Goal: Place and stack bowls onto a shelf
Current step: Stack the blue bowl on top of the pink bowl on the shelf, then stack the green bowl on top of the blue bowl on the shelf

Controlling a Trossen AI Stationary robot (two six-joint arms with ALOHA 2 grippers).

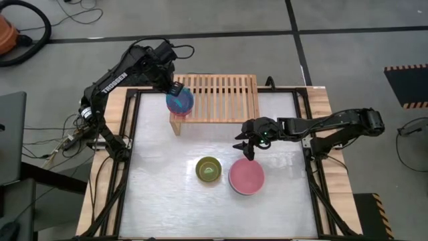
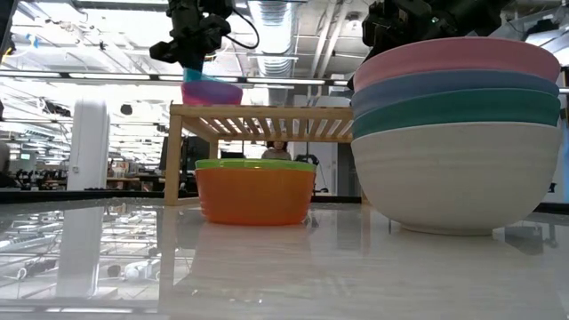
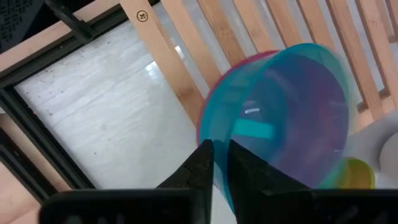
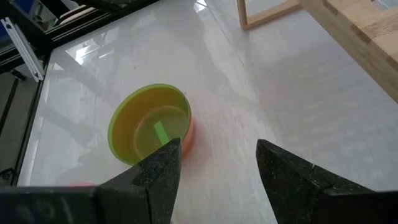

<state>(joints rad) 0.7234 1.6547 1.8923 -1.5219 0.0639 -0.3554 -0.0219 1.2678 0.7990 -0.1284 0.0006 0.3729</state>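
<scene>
left hand half-hiding cyan bowl

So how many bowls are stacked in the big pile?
4 in the big pile on the table: pink bowl on top, then blue bowl, green bowl, and white bowl at the bottom. More could be nested inside, hidden.

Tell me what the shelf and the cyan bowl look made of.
Shelf: light wood by its look, unpainted slats with visible grain and a small round mark. Cyan bowl, gripped at its rim by the left gripper: likely plastic, smooth and slightly translucent, with a soft highlight inside.
</scene>
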